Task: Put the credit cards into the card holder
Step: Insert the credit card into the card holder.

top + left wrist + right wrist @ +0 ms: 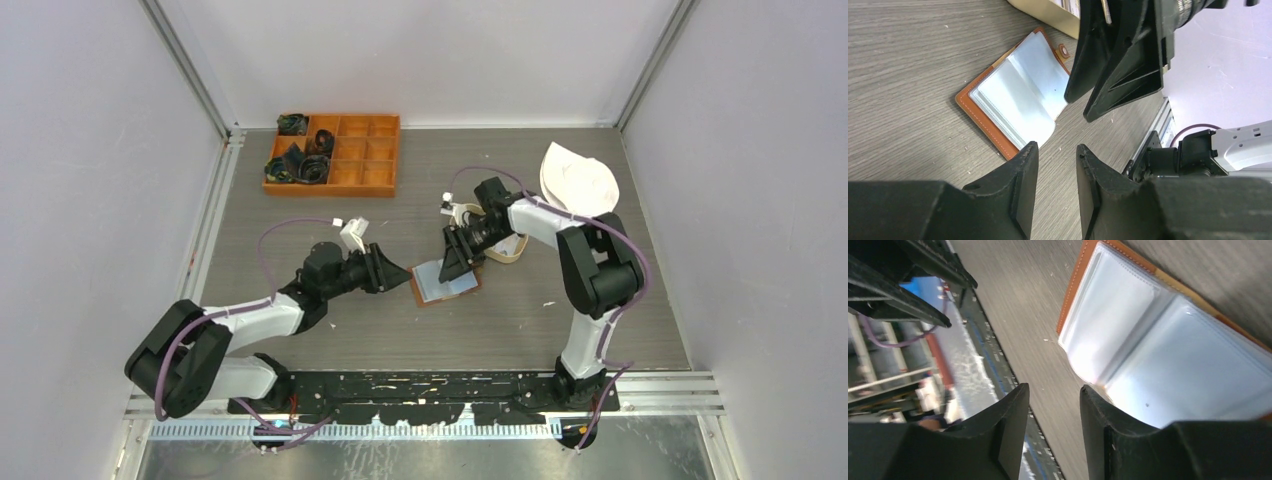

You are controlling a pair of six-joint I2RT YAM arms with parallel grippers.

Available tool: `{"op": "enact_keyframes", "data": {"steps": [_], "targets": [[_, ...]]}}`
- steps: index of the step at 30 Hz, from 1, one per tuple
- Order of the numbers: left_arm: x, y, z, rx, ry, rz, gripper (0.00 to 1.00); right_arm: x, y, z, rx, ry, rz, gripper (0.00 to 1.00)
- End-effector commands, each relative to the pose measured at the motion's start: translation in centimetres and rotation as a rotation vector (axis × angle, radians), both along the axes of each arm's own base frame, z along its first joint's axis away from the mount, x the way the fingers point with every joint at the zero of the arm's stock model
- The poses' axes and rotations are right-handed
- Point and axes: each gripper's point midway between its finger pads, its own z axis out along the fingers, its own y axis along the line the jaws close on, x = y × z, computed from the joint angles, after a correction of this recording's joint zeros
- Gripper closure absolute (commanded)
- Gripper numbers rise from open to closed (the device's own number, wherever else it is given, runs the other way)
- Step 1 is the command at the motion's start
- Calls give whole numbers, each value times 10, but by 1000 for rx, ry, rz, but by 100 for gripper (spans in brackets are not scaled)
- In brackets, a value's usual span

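Observation:
The card holder (440, 288) lies open on the table, brown leather outside, clear plastic sleeves facing up (1018, 95) (1148, 340). My left gripper (404, 273) hovers low at its left edge, open, with only bare table between the fingers (1057, 150). From the right, my right gripper (450, 274) hangs over the sleeves, also open and holding nothing (1054, 390); one fingertip (1093, 395) sits just over the sleeve's edge. Its black fingers (1118, 65) fill the upper part of the left wrist view. The credit cards do not show clearly.
A tan oval tray (510, 256) sits right behind the right gripper, its wall (1048, 12) close to the card holder's far end. An orange compartment box (335, 152) stands at the back left, a white bowl-like object (578, 180) at the back right.

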Motion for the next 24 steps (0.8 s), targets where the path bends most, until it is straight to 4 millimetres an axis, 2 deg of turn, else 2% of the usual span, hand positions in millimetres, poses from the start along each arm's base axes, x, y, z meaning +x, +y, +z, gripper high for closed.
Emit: {"op": "enact_keyframes", "data": {"steps": [1,5,10,17,24], "targets": [[1,3,8,9,-52,2,65,15,-12,33,-55,-297,55,53],[-1,4,7,8,-52,5,66,15,-21,32,-188,-613,182,51],[-1,6,5,14,-51,7,66,7,-17,28,-210,-924,333,36],[-1,7,-4,21,-33,14,66,13,-11,7,-314,-1130,439,26],[-1,6,-11,20,-14,18,66,15,2,-7,-379,-1173,484,23]]}}
